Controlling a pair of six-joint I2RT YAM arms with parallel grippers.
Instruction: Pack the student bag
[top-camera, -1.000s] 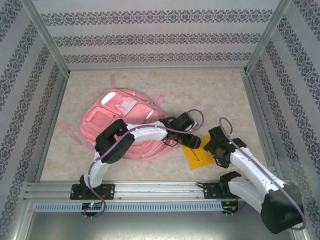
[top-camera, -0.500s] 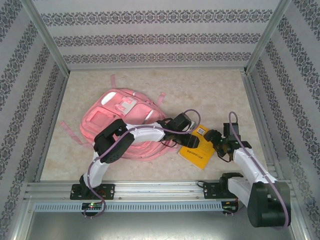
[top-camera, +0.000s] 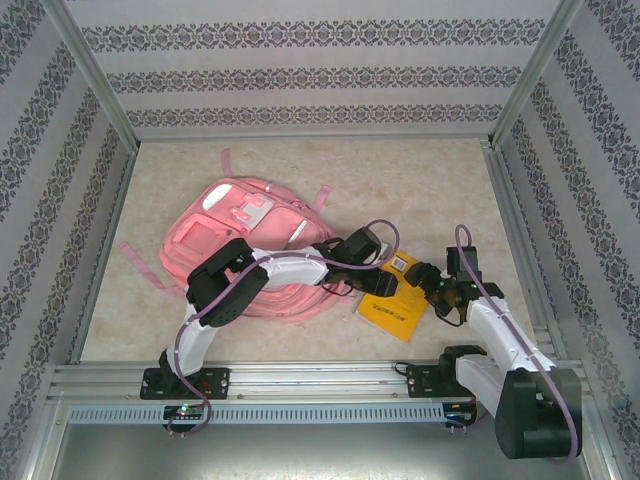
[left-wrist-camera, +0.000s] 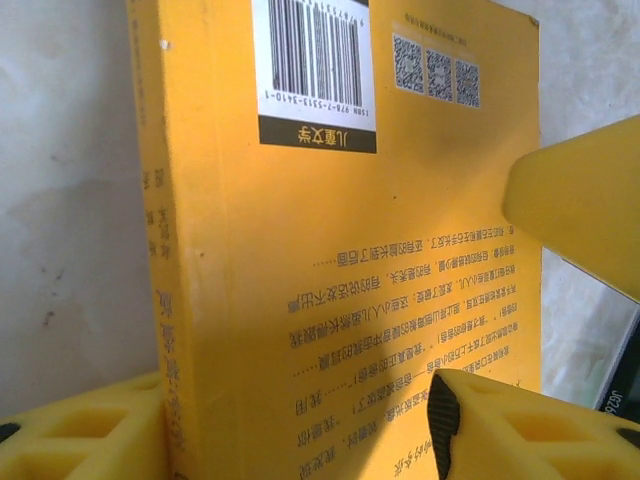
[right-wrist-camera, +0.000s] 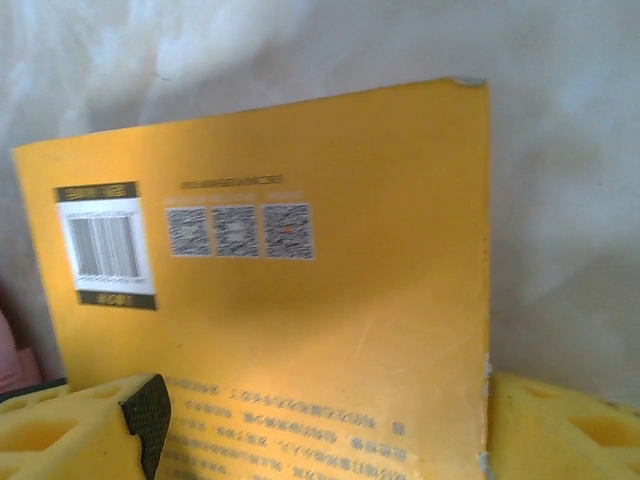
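1. Top external view: pink backpack (top-camera: 225, 240) lay flat on the table (top-camera: 420, 190), left of centre, straps splayed out. The L arm reached across its near-right part.
2. Yellow book (top-camera: 395, 312) lay just right of the backpack, nr the table's front edge, btwn the two grippers.
3. L gripper (top-camera: 388, 283) sat at the book's left side and R gripper (top-camera: 425, 285) at its right side, facing each other across it.
4. Left wrist view: book (left-wrist-camera: 350, 250) had its back cover up, w/ barcode (left-wrist-camera: 310, 60) & QR codes (left-wrist-camera: 435, 70) at the far end.
5. L gripper (left-wrist-camera: 290, 425) jaws stood apart. One finger (left-wrist-camera: 90, 430) was against the spine, the other (left-wrist-camera: 530, 430) over the cover. Couldn't tell if it pinched the book or sat loose.
6. Same view: a yellow foam piece (left-wrist-camera: 585, 200) jutted in from the right, over the cover's far side.
7. Right wrist view: R gripper (right-wrist-camera: 320, 435) was spread wide, released. One finger (right-wrist-camera: 70, 435), w/ a black pad, was over the cover. The other (right-wrist-camera: 565, 430) was just beyond the side edge of the book (right-wrist-camera: 330, 320).
8. Barcode (right-wrist-camera: 105, 245) & QR codes (right-wrist-camera: 238, 230) sat at the cover's upper left there.
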